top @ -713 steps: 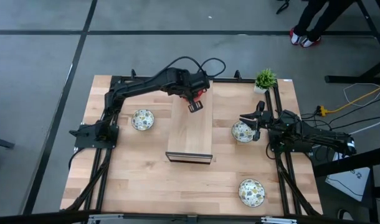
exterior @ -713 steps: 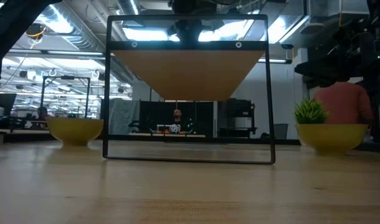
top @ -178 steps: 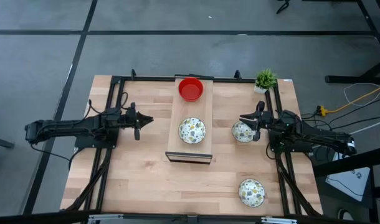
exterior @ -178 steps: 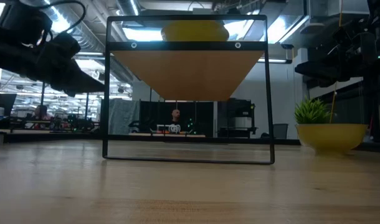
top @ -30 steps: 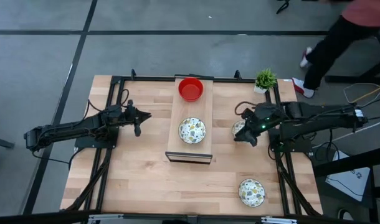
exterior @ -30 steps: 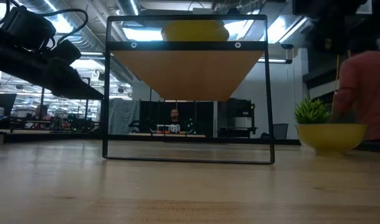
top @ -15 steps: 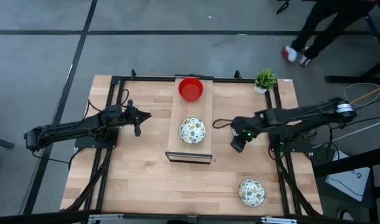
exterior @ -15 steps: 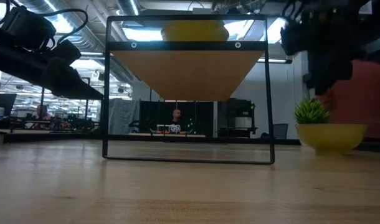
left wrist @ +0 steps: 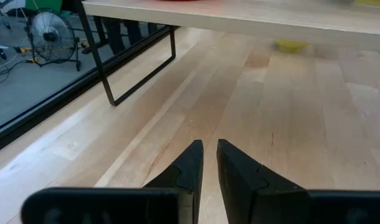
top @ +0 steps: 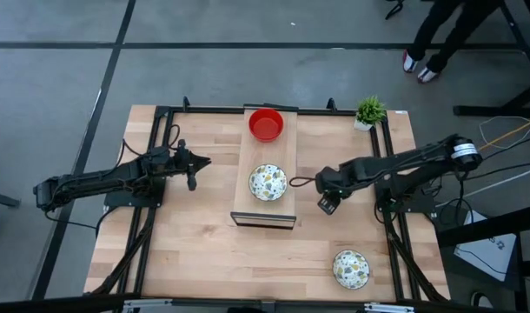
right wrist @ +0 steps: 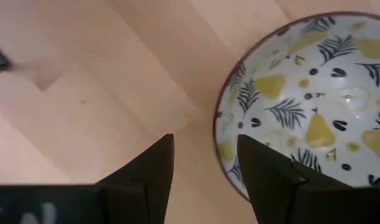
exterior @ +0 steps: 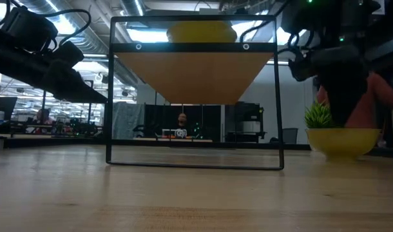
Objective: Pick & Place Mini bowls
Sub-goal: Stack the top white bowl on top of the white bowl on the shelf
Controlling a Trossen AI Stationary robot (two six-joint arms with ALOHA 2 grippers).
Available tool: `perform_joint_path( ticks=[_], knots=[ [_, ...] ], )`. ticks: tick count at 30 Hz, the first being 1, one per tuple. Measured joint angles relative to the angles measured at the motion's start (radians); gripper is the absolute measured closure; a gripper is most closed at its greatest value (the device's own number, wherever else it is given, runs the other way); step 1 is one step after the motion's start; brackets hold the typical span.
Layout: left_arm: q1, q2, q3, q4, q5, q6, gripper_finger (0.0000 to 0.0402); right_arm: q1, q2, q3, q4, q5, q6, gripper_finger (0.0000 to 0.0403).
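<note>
Wooden table (top: 187, 252) with raised shelf (top: 265, 207), potted plant (top: 369, 111), three patterned bowls (top: 351, 269).

I see two bowls (top: 268, 154) on the raised shelf (top: 244, 205) mid-bench (top: 195, 252), one behind the other, another bowl (top: 351, 269) front right, plant (top: 368, 111) back right.

Landmark: raised wooden shelf (top: 266, 178) at table centre.

- On shelf: red bowl (top: 266, 124) at far end, patterned bowl (top: 268, 182) mid-board; near end bare.
- Right of shelf: right gripper (top: 326, 203) just beside it, crowding that gap.
- Far right of shelf: potted plant (top: 368, 111).
- Near right of shelf: another patterned bowl (top: 351, 269).
- Left of shelf: bare tabletop up to left gripper (top: 194, 171).
</note>
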Motion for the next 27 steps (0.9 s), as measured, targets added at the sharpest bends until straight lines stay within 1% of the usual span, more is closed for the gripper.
perform_joint_path(
  ticks=[5,11,15,23,27],
  knots=[
    [0.0,0.0,0.0,0.0,0.0,0.0,0.0359,0.0,0.041,0.0,-0.021,0.024,-0.008,0.0226],
    [0.0,0.0,0.0,0.0,0.0,0.0,0.0359,0.0,0.092,0.0,-0.02,0.025,-0.087,0.0226],
    [0.0,0.0,0.0,0.0,0.0,0.0,0.0359,0.0,0.119,0.0,-0.017,0.025,-0.08,0.0226],
    [0.0,0.0,0.0,0.0,0.0,0.0,0.0359,0.0,0.127,0.0,-0.026,0.028,-0.088,0.0226],
    [0.0,0.0,0.0,0.0,0.0,0.0,0.0359,0.0,0.127,0.0,-0.027,0.057,-0.101,0.0226]
  ],
)
